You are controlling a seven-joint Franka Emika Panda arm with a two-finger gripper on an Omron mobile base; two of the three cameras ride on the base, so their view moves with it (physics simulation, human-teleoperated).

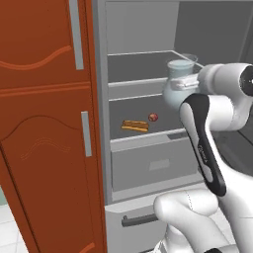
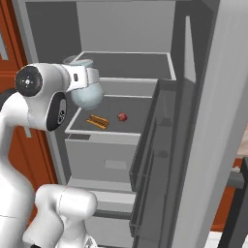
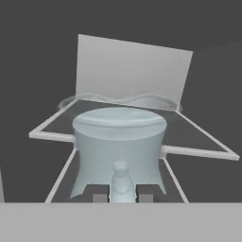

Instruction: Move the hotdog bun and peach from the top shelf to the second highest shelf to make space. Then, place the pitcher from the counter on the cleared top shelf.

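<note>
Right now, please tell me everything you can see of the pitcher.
The pitcher is pale blue-grey, translucent like glass, with a bulbous body narrowing to a flared rim. It is upright and held off the shelves in front of the open fridge, level with the front edge of the top shelf. The gripper is shut on it; in the hand view its finger tips sit at the pitcher's near side, either side of a small rounded knob. Nothing else touches it.
</note>
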